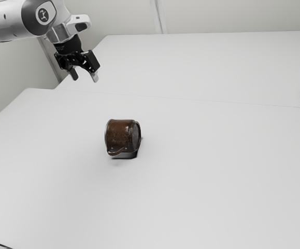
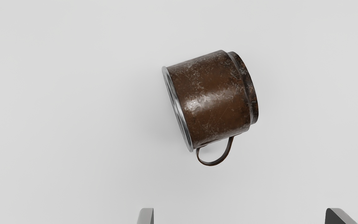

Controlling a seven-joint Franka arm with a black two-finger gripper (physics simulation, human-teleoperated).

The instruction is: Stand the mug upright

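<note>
Brown mug, scuffed cylindrical body, metal-looking (image 1: 122, 136): on its side, not upright. Bright metal rim (image 2: 177, 109) faces the exterior view's left, stepped dark base (image 2: 246, 88) the exterior view's right. Thin curved brown handle (image 2: 212, 165) juts from the mug's side toward the exterior camera.

Beneath the mug: plain white tabletop (image 1: 201, 176). Above the mug and off toward the exterior view's left: black two-finger hand (image 1: 84, 78), fingers spread, nothing between them, well apart from the mug. White jointed arm (image 1: 15, 23) behind it, farther from the mug.

Assessment: task unmet as the mug lies; righting it should take a grip plus about a quarter turn, rim upward.

Failure modes, judged:
(a) Round body may roll if one finger lands first; the handle might check the roll or swing the mug askew.
(b) A finger coming down on the handle could shove the mug or leave a crooked pinch.
(c) Smooth, curved wall: a shallow grip may let the mug pivot or slip mid-turn.
(d) Turn stopped short, or release too high: mug meets the tabletop on its base edge and topples again.
</note>
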